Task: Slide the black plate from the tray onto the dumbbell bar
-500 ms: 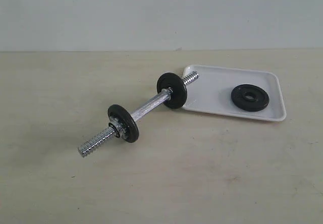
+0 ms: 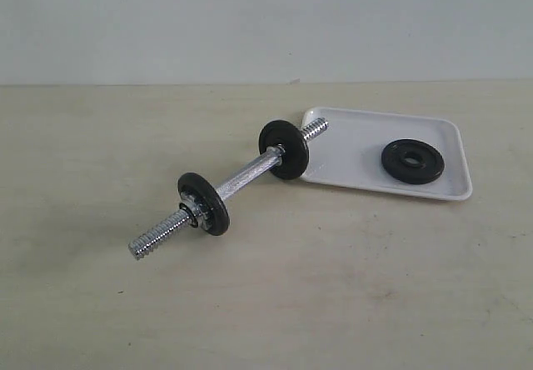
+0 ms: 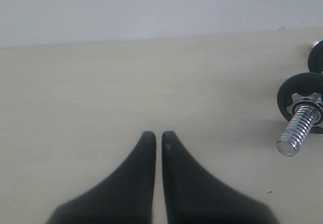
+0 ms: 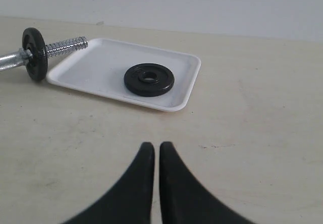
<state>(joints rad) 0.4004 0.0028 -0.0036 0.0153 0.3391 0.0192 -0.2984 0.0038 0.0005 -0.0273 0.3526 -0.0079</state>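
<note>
The black plate (image 2: 413, 162) lies flat on the white tray (image 2: 350, 141) at the right; the right wrist view shows this black plate (image 4: 149, 79) on the tray (image 4: 91, 67) too. The chrome dumbbell bar (image 2: 246, 176) lies slanted on the table with two black discs on it, its far threaded end over the tray's edge. The bar's near threaded end (image 3: 298, 130) shows in the left wrist view. Neither gripper appears in the exterior view. My left gripper (image 3: 158, 135) is shut and empty above bare table. My right gripper (image 4: 156, 147) is shut and empty, short of the tray.
A pale beige table (image 2: 333, 287) carries everything, with a plain light wall behind it. Two mounted black discs (image 2: 204, 204) (image 2: 284, 149) stand upright on the bar and prop it off the surface.
</note>
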